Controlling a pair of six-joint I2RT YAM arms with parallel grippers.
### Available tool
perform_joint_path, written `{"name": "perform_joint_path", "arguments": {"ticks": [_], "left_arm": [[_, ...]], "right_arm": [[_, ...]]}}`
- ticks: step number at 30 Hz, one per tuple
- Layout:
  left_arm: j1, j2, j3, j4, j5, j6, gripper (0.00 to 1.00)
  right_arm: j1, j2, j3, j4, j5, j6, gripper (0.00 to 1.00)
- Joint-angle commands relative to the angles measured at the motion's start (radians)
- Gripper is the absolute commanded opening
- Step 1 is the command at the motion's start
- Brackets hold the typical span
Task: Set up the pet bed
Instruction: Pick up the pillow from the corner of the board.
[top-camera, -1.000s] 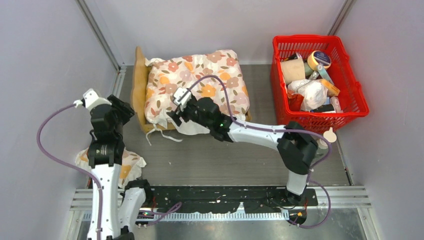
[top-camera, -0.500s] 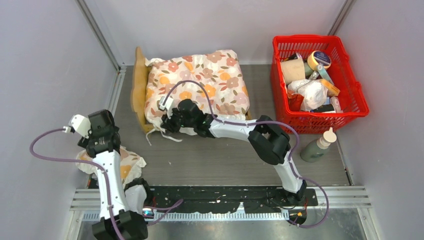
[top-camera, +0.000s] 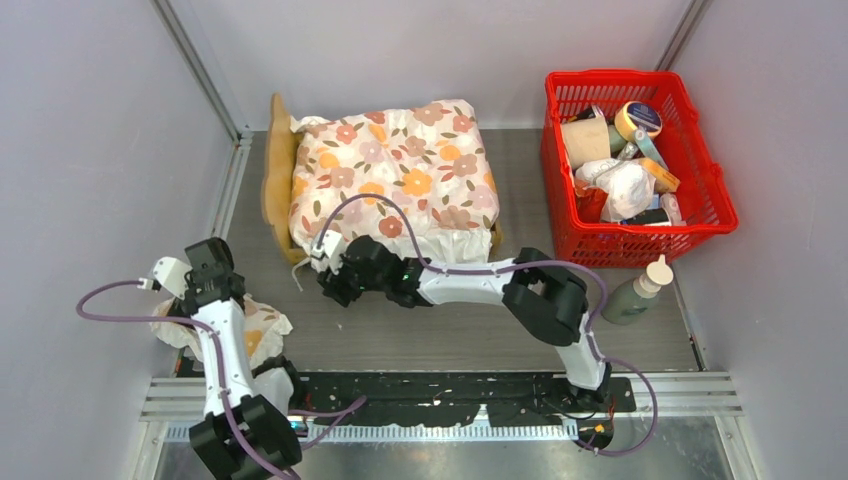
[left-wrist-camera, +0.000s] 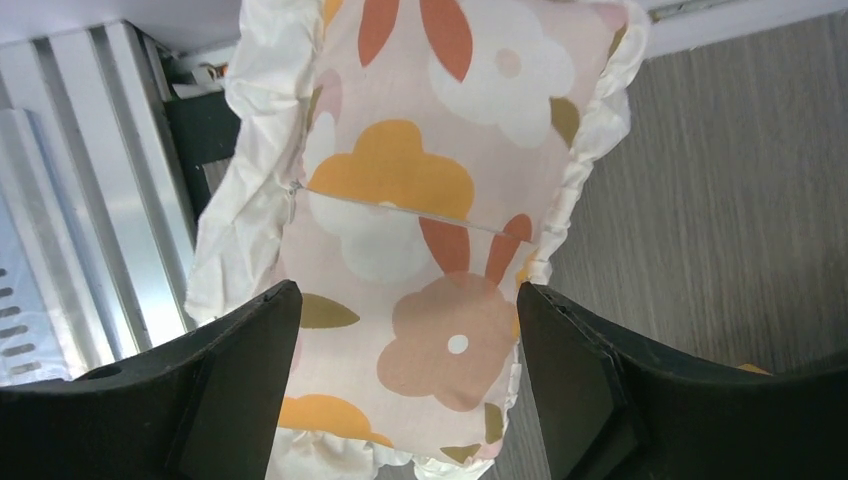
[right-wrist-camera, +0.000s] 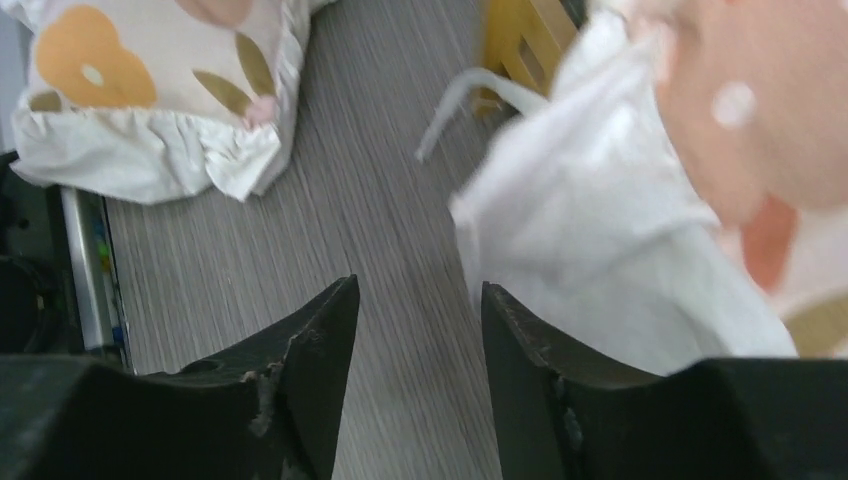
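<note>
The bed (top-camera: 272, 185) stands at the back left, and the cushion (top-camera: 395, 175) already lies on it. The pillow (left-wrist-camera: 420, 250) waits on the table (top-camera: 450, 320) under your wide-spread left gripper (left-wrist-camera: 405, 300); your right gripper (right-wrist-camera: 418, 290) is spread too, empty.

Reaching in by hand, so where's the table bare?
Bare table lies between the pet bed and red basket, and along the near rail between the small floral pillow and right arm. Crowded: the full basket, and the pillow corner under the left end effector.

Left fingers (left-wrist-camera: 230, 370) wide, right fingers (right-wrist-camera: 310, 350) parted (narrower)
</note>
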Motion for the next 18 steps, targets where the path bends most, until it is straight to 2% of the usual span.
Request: {"name": "perform_joint_path", "arguments": {"ticks": [1, 5, 10, 13, 18], "left_arm": [[0.028, 0.025, -0.055, 0.079, 0.075, -0.036, 0.83], [0.036, 0.084, -0.053, 0.101, 0.119, -0.039, 0.83], [0.041, 0.144, -0.048, 0.096, 0.169, -0.054, 0.84], [0.038, 0.144, 0.023, -0.014, 0.122, -0.085, 0.87], [0.040, 0.070, -0.013, 0.047, 0.043, -0.082, 0.83]], "right_arm": [[-0.014, -0.247, -0.034, -0.076, 0.154, 0.022, 0.58], [-0.020, -0.445, -0.151, -0.146, 0.293, 0.025, 0.61], [-0.032, -0.711, -0.320, -0.106, 0.425, 0.018, 0.62], [-0.033, -0.797, -0.412, -0.031, 0.454, 0.015, 0.63], [-0.033, -0.843, -0.447, 0.016, 0.446, 0.002, 0.63]]}}
